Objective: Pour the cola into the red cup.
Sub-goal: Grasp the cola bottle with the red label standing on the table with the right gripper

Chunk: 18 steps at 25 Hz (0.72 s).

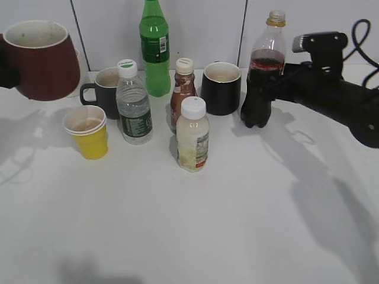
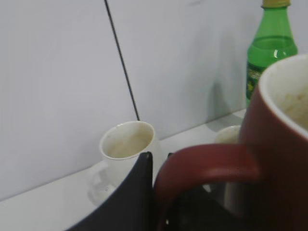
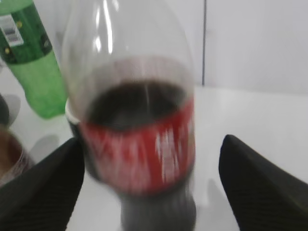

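Observation:
The red cup [image 1: 41, 59] is a dark red mug with a pale inside, held upright in the air at the far left. My left gripper [image 2: 159, 161] is shut on its handle [image 2: 207, 159]; in the exterior view the gripper is almost wholly off the left edge. The cola [image 1: 263, 77] is a clear bottle with a red label, standing capped on the table at the back right. My right gripper [image 1: 269, 83] is open, with one finger on each side of the bottle [image 3: 139, 120]. The right gripper [image 3: 149, 144] has a clear gap on its right side.
A green bottle [image 1: 154, 47], a grey mug [image 1: 103, 89], a black mug [image 1: 221, 87], a water bottle [image 1: 134, 103], a small brown bottle [image 1: 183, 89], a white-capped bottle [image 1: 193, 136] and a yellow paper cup [image 1: 89, 131] stand between the cup and the cola. A white mug [image 2: 127, 149] stands by the wall.

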### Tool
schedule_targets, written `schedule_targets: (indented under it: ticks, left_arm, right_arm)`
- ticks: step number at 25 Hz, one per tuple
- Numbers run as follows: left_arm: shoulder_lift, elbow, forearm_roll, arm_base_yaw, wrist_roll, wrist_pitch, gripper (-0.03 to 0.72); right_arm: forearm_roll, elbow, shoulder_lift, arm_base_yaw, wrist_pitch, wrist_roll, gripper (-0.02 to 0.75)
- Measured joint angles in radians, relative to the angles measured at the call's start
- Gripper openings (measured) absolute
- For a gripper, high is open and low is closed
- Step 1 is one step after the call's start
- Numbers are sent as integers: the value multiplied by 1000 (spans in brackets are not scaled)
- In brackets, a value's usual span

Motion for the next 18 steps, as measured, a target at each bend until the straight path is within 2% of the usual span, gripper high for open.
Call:
schedule_targets:
  ticks: [5, 9, 13, 18]
  left_arm:
    - [0, 0, -1, -45, -2, 28, 53]
    - [0, 0, -2, -89, -2, 41, 53]
    - [0, 0, -3, -162, -2, 77, 52]
    - [0, 0, -27, -275, -2, 114, 52]
  right_arm:
    - [-71, -118, 93, 0, 1, 45, 645]
    - [-86, -161, 125, 0, 13, 56, 480]
    - [-139, -167, 90, 1, 79, 27, 480]
    - [-167, -165, -87, 61, 335, -199, 480]
